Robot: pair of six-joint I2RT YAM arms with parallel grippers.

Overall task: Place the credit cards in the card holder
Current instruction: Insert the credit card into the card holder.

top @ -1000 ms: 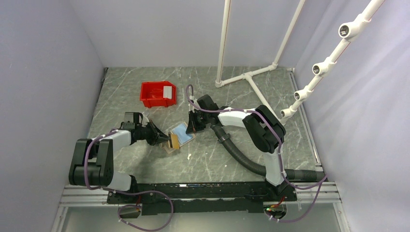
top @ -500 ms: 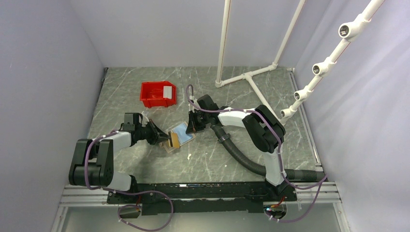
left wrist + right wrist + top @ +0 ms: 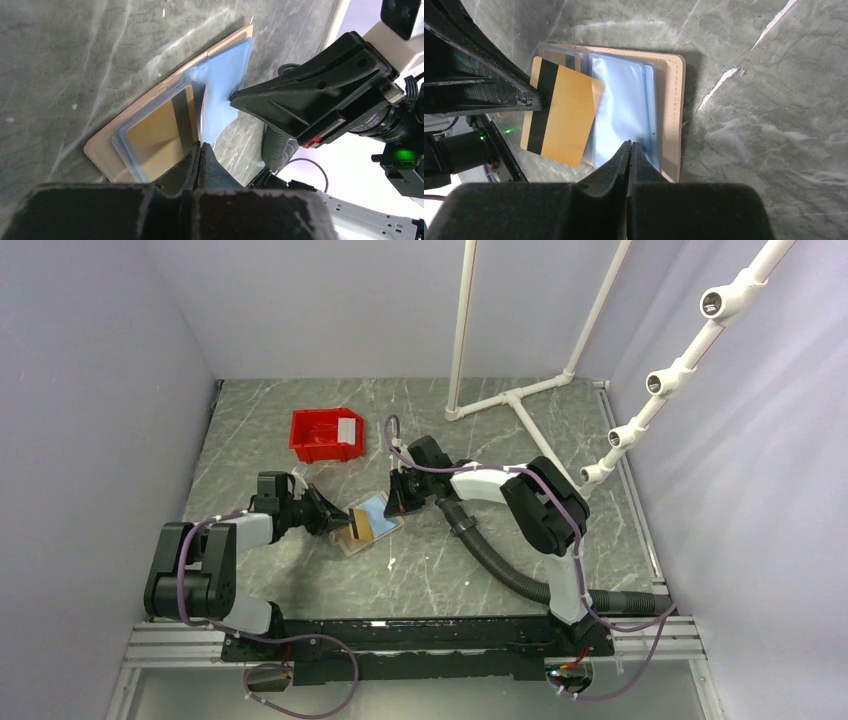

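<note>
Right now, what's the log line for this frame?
left end effector shut on gold card | right end effector shut, tips on card holder | insertion unfinished

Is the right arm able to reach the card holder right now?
Probably yes. Its shut fingers rest at the blue sleeve of the open card holder, with nothing between.

Robot lab cell: plain pale walls (image 3: 100, 390), white pipe camera rig (image 3: 657, 382), marbled tabletop (image 3: 430, 570).

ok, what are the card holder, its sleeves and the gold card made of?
card holder: tan leather or imitation, matte, stitched along the edge.
sleeves: clear bluish soft plastic, glossy, wrinkled.
gold card: stiff plastic by the look, satin gold with a black stripe.
</note>
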